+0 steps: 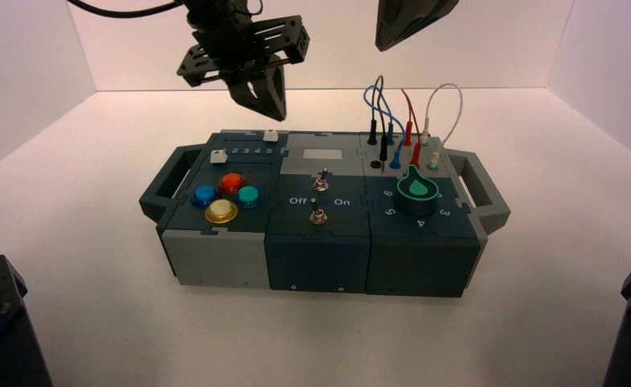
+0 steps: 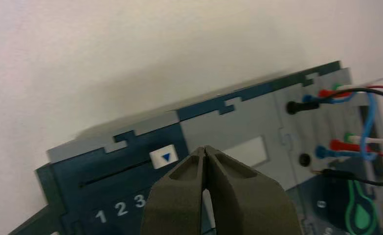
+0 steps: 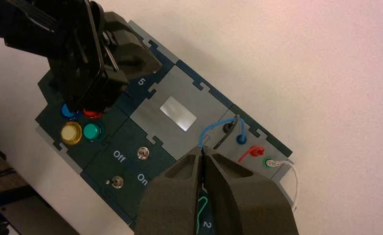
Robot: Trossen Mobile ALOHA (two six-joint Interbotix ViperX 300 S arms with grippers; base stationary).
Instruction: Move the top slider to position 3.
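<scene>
Your left black end effector (image 2: pixel 205 148), narrow with its tips together, hung above the box near the small white cube-shaped slider knob (image 2: pixel 164 156), which sat past the printed 3 (image 2: pixel 140 200), while your right black end effector (image 3: pixel 202 149) waited narrow above the wires (image 3: pixel 222 128).

Seemingly plain, pale walls (image 1: pixel 312 48)

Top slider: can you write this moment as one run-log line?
left hand: shut, near top slider | slider: right track end, not 3 | right hand: shut, idle near wires

From my far station, I am counting one box (image 1: pixel 318 256), four round buttons (image 1: pixel 221 211), two white sliders (image 1: pixel 270 135), two toggle switches (image 1: pixel 318 216), one round knob (image 1: pixel 417 193) and four wires (image 1: pixel 460 109).
</scene>
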